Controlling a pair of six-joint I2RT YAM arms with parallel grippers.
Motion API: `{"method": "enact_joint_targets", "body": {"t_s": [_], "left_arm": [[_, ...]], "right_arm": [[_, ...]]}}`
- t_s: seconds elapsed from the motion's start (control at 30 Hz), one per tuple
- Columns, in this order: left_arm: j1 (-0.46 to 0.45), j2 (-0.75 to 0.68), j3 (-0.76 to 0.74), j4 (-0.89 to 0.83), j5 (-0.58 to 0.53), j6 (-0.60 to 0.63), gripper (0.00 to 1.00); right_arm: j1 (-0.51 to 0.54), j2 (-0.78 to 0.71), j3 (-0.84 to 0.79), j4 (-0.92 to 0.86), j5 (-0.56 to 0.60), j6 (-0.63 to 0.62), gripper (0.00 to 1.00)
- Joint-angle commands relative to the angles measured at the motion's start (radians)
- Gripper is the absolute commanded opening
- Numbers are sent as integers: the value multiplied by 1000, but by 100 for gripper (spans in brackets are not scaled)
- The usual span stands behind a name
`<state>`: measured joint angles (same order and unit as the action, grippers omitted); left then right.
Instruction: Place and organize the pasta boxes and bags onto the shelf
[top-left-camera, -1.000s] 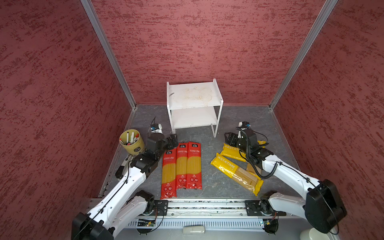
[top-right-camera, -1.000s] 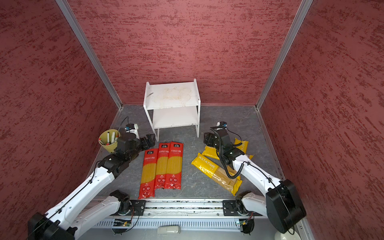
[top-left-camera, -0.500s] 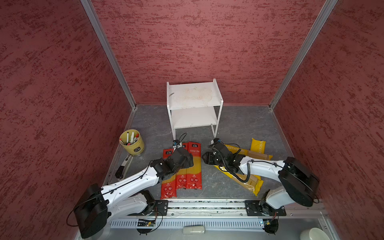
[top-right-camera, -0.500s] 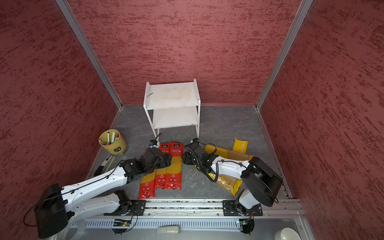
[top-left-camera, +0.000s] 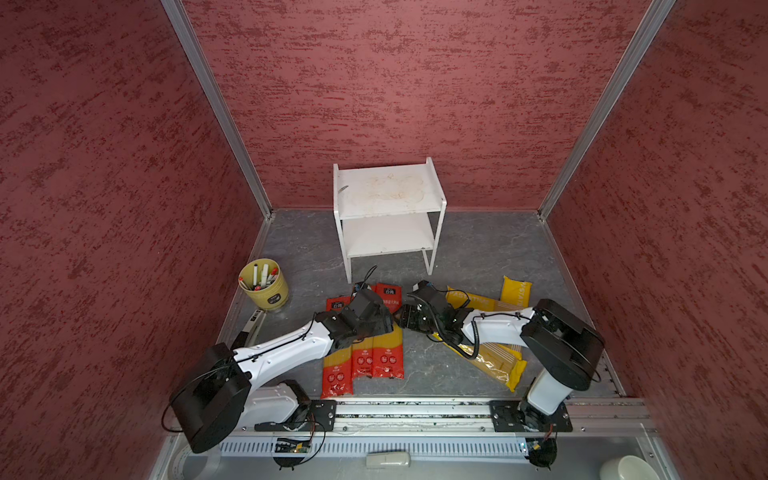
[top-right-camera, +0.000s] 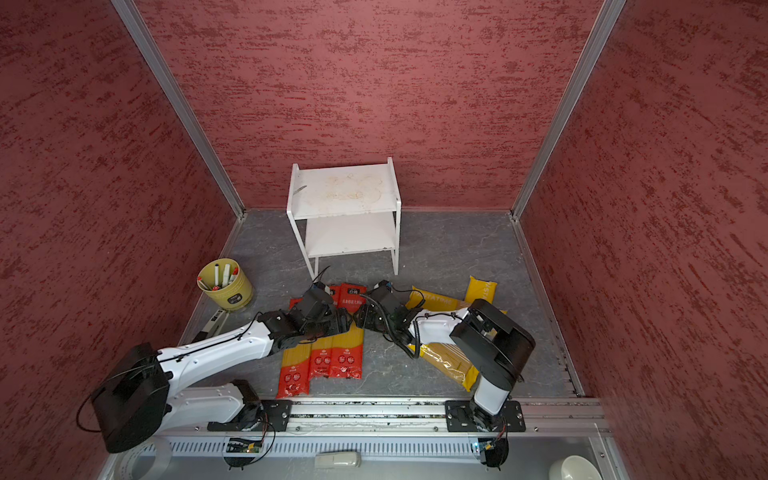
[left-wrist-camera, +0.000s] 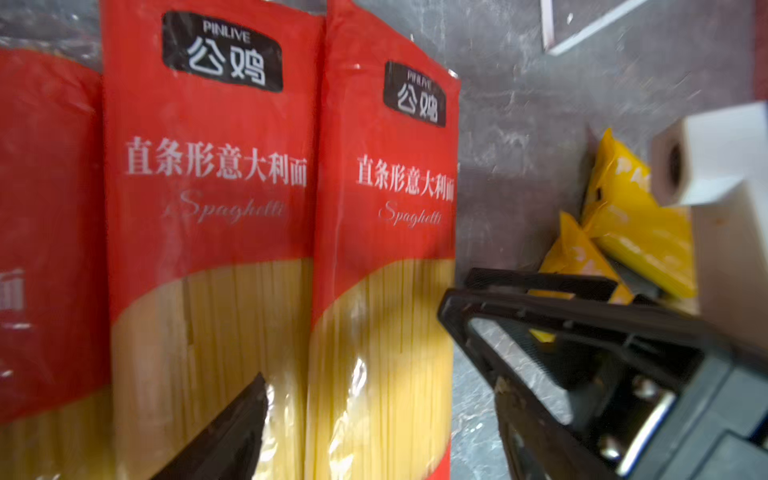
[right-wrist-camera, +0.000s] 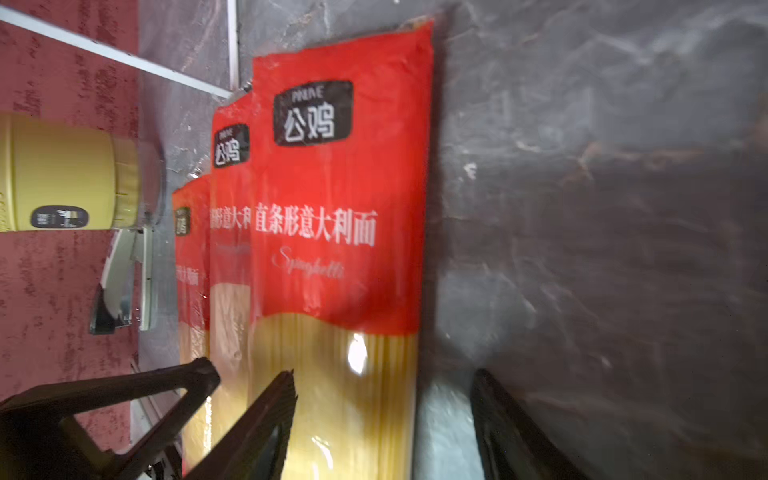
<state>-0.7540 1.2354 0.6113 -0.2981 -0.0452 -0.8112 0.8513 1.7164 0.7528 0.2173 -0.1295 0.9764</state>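
**Both grippers at the right red pack, all packs on floor**

3 red packs (top-left-camera: 365, 361) lie side by side on the floor at centre, near side of the shelf (top-left-camera: 388, 195). 3 yellow packs (top-left-camera: 494, 365) lie crossed to the right. The left gripper (top-left-camera: 384, 322) and right gripper (right-wrist-camera: 384, 374) meet tip to tip over the right red pack (top-left-camera: 388, 353). Right gripper's fingers (right-wrist-camera: 266, 415) are spread and straddle that pack, not clamped. Left gripper's jaws are also apart, grasping nothing. Marker cup (top-left-camera: 264, 284) sits left.
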Motion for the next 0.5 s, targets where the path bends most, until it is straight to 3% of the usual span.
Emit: {"method": "enact_joint_targets", "body": {"t_s": [0.0,0.27,0.47], "left_arm": [[33,-36,-36,52,75,-20,81],[107,-141,-100,60,141,-24,75],[98,-107,-111,83,172,-52,71]], "right_arm": [[-3,42,-18,27,-39,76,69],[-22,11,-70,78,-79,118,65],[-51,-50,-119,69,-83,115,64]]}}
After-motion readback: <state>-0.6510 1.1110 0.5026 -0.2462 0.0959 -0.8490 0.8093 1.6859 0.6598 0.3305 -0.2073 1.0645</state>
